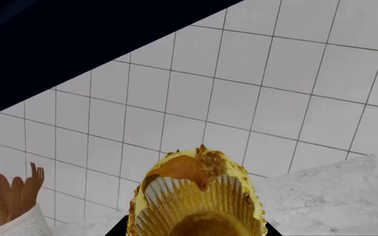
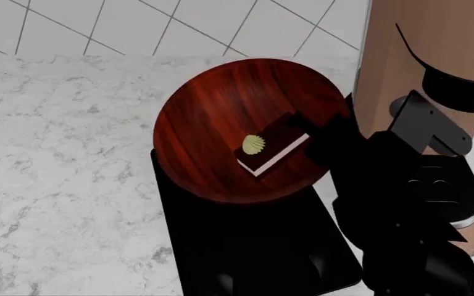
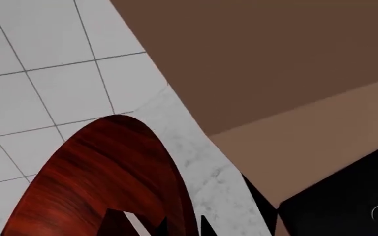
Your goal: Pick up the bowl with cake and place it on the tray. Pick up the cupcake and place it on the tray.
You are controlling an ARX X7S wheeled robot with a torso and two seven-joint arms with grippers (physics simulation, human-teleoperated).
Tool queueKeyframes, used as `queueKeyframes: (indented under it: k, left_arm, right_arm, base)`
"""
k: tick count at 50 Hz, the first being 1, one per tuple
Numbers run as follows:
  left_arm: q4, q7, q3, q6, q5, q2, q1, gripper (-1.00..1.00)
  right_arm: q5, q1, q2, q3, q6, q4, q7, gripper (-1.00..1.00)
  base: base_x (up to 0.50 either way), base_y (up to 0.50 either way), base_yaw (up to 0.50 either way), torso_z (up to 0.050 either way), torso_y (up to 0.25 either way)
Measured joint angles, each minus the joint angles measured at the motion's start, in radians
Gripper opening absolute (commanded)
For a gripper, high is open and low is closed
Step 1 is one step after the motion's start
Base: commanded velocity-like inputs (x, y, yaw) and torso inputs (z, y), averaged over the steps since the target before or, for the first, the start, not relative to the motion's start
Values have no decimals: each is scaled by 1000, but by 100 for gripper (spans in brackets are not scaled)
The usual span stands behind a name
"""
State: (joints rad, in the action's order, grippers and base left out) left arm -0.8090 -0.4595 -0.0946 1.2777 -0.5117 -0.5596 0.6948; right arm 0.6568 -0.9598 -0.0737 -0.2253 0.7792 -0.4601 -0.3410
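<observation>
Now right claw [image 2: 323, 139] clenched on bowl [image 2: 212, 117] rim, above tray [image 2: 220, 246].

White square-tiled wall [image 1: 255, 98] with grey grout; white-grey marble countertop [image 2: 64, 142]; tan coffee machine [image 2: 402, 68] at right
</observation>
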Motion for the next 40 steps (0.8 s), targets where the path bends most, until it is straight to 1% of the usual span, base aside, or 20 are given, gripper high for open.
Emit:
queueKeyframes:
  k: [13,14,22,29,34,40]
  left_arm:
    - [-15,-8,12,17,-14,2,-4,-100]
    - [-16,-8,13,19,-16,2,-4,-100]
    - [-21,-12,17,26,-23,2,-3,-100]
    - [-22,-13,19,28,-28,1,-3,-100]
    - [-20,-14,18,25,-30,0,-3,-100]
    - [-15,-15,13,18,-30,0,0,-100]
  right_arm:
    - [13,14,-13,20,4,1,-7,-100]
    - [13,15,-13,21,4,0,-7,100]
    - [43,24,-12,31,10,23,5,100]
    - [79,42,-14,34,41,94,-13,100]
    - [122,49,-17,27,89,199,-51,100]
    - [214,34,-26,-3,191,401,-154,100]
  base:
    - [0,0,2,0,0]
    - [0,0,0,0,0]
    - [1,0,0,0,0]
    - [0,0,0,0,0]
    - [0,0,0,0,0]
    - [0,0,0,0,0]
